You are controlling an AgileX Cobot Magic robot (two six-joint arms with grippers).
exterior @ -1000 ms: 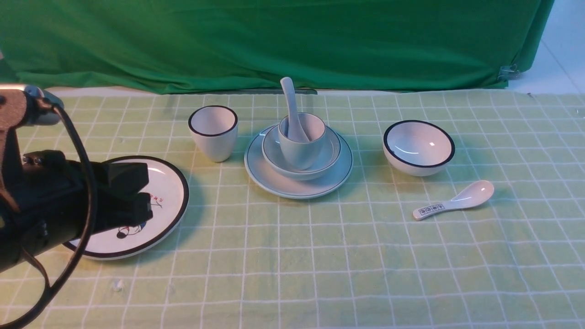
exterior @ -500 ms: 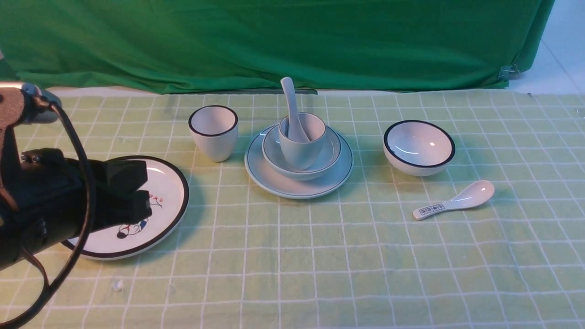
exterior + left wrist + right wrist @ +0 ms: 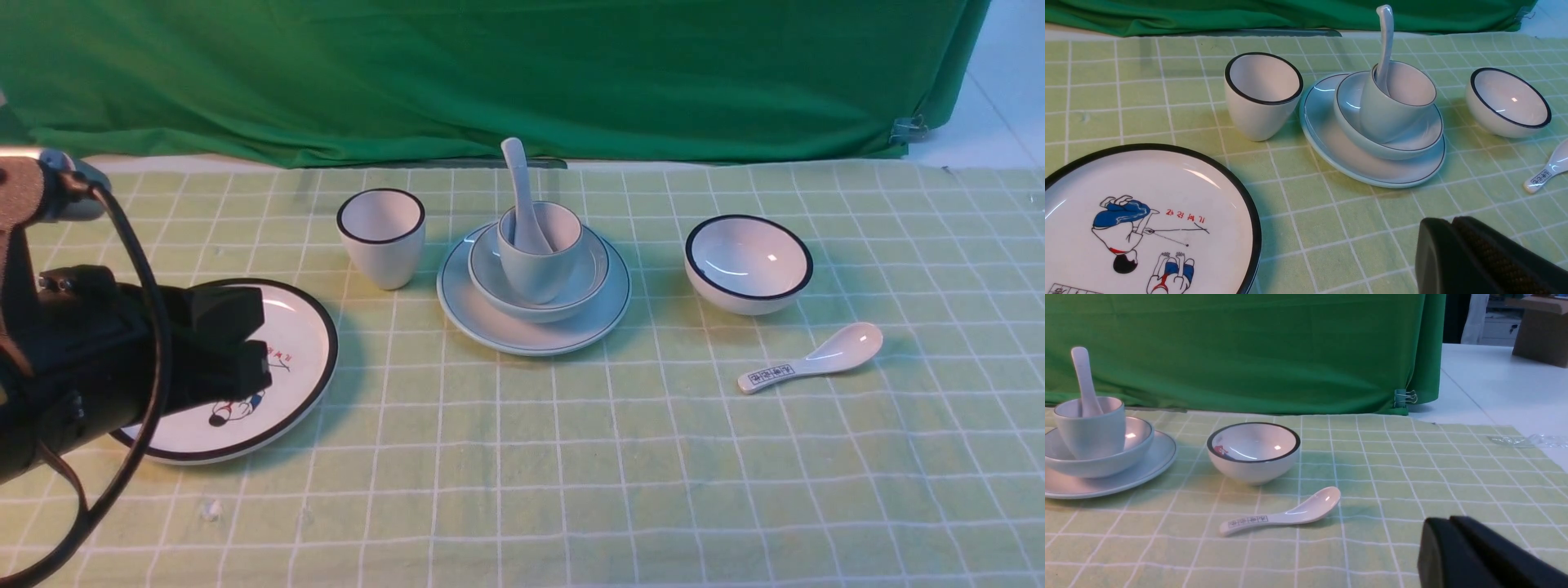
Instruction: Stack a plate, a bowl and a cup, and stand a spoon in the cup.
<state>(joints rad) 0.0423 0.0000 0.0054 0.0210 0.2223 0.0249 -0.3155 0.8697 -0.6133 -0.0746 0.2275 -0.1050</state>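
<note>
The left pincer hangs well up over the near left of the tabletop, its jaws pressed together with nothing between them, above the cartoon plate with the black rim. The right pincer shows only in its own wrist view, where its dark fingers appear to lie together and empty; I cannot tell for sure how far they are parted. Beyond the left pincer stands the black-rimmed cup. Just beside it, mid-table, sits the plate, carrying the bowl, with the cup inside the bowl and the spoon upright in the cup, handle leaning back. Farther right rest the black-rimmed bowl and, nearer, the labelled spoon, lying flat.
</note>
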